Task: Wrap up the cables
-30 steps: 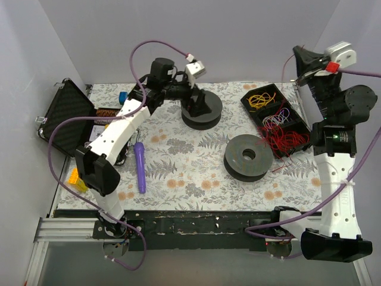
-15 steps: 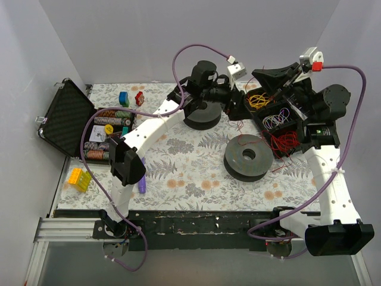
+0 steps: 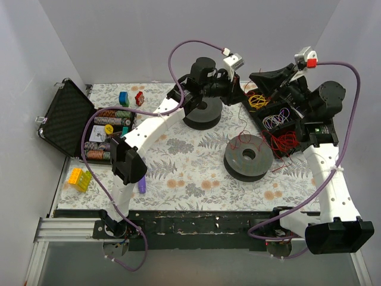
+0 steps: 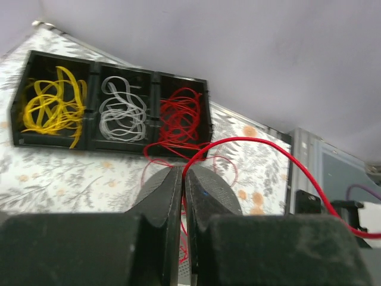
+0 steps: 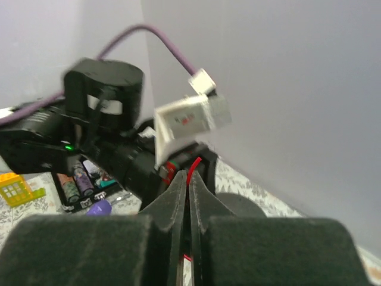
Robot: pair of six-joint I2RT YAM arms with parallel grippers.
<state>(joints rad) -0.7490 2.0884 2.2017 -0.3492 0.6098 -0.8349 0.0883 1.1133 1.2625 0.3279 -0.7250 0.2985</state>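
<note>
A thin red cable (image 3: 242, 125) hangs from the two grippers down to loose loops on the near dark grey spool (image 3: 247, 158). My left gripper (image 3: 239, 95) reaches past the far spool (image 3: 202, 116). In the left wrist view its jaws (image 4: 183, 174) are shut on the red cable (image 4: 256, 143), which arcs off to the right. My right gripper (image 3: 252, 77) is just beside the left one, above the table. In the right wrist view its jaws (image 5: 189, 179) stand closed on the cable's end (image 5: 191, 170), which pokes out above the tips. More red cable lies in the tray (image 4: 89, 146).
The black tray also holds yellow wires (image 4: 50, 107) and white wires (image 4: 122, 110). An open black case (image 3: 65, 116) with poker chips (image 3: 107, 128) stands at the left. A purple tool (image 3: 141, 186), a yellow block (image 3: 79, 179) and small blocks (image 3: 124, 98) lie nearby.
My left arm swung right from the far spool to the tray side and its jaws shut on the red cable. My right arm came down and left to meet it.
</note>
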